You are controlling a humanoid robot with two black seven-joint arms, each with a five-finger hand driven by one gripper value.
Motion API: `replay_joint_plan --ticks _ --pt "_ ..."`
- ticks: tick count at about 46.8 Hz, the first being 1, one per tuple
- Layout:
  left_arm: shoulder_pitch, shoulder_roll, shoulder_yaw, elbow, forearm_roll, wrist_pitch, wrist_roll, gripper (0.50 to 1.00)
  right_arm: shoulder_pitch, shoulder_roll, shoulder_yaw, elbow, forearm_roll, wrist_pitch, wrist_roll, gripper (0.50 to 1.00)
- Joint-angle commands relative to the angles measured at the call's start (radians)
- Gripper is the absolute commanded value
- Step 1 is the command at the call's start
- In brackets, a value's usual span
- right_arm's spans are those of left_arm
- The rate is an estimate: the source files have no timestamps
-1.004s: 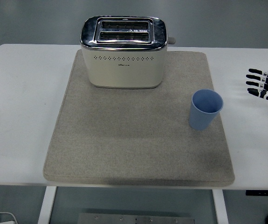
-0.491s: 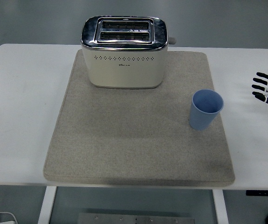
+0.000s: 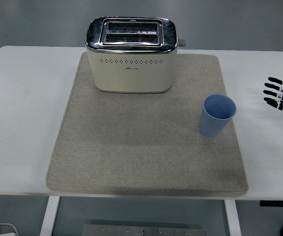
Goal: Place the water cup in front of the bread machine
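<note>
Beige felt formed a large rectangular mat (image 3: 146,147) that covered the middle of the white worktop (image 3: 23,113), reaching almost to its near edge. A cream two-slot toaster with a polished chrome top (image 3: 130,55) stood upright at the mat's far edge, left of centre, its perforated long side facing the near edge and a small lever knob projecting from its right end. A light blue plastic cup (image 3: 217,115), upright and open at the top, stood on the mat just inside its right edge, about midway between far and near edges, well apart from the toaster and to its near right. The right hand (image 3: 282,96), black with white knuckle markings, entered at the worktop's right edge with its fingers (image 3: 273,91) spread and pointing left, gripping nothing, separated from the cup by bare worktop.
</note>
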Motion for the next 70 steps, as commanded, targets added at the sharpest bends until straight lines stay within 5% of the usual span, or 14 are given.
replay_joint_plan --ticks 1,24,32,70 --pt "-0.001 0.000 0.000 0.001 0.000 0.000 0.000 1.000 -0.002 0.000 0.000 0.000 0.000 0.001 0.000 0.917" --pt "-0.001 0.000 0.000 0.000 0.000 -0.001 0.000 1.000 0.003 0.011 0.005 0.006 0.000 0.001 -0.006 0.917" --pt "0.001 0.000 0.000 0.000 0.000 0.000 0.000 1.000 0.002 0.002 0.005 0.083 -0.002 -0.008 -0.008 0.917" --pt "0.001 0.000 0.000 0.000 0.000 0.000 0.000 1.000 -0.098 0.002 0.018 0.226 0.000 -0.129 0.031 0.917"
